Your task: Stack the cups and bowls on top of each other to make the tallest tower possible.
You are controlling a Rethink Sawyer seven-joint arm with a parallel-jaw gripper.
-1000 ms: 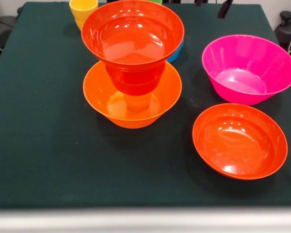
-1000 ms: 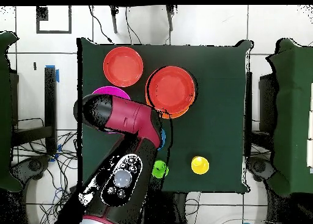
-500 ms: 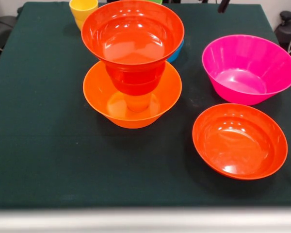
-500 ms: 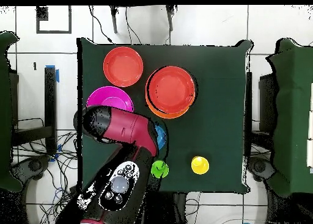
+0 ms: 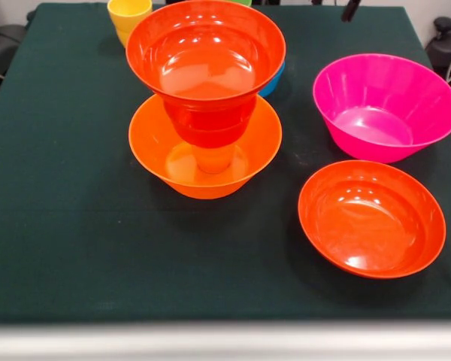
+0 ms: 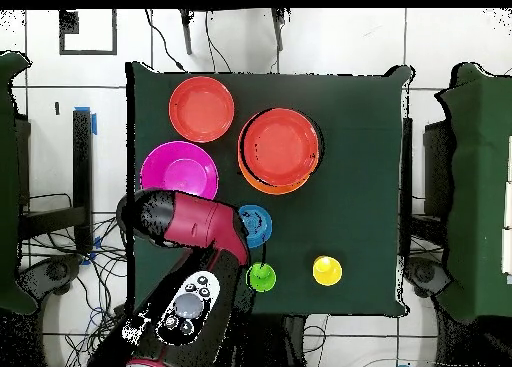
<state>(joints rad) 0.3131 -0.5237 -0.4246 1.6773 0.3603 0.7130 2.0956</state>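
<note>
A tower stands left of centre: a large orange bowl point(image 5: 165, 162) holds an upturned orange cup point(image 5: 214, 159), a small red-orange bowl point(image 5: 210, 122) and a wide red-orange bowl point(image 5: 205, 49) on top. It also shows in the overhead view point(image 6: 280, 148). The magenta-pink bowl point(image 5: 385, 105) and a second wide red-orange bowl point(image 5: 370, 218) stand alone on the right. The small blue bowl point(image 6: 254, 223), green cup point(image 6: 261, 277) and yellow cup point(image 5: 129, 16) stand near the robot's side. Only a dark tip of my gripper point(image 5: 351, 7) shows at the top edge, above and apart from everything.
The dark green table point(image 5: 75, 226) has open cloth in front of and left of the tower. My red arm point(image 6: 190, 223) lies over the table's edge beside the magenta-pink bowl point(image 6: 179, 170) and blue bowl. Cables and floor surround the table.
My arm has drawn back toward the base, uncovering the magenta-pink bowl and the blue bowl in the overhead view. In the front view the gripper tip is still at the top edge.
</note>
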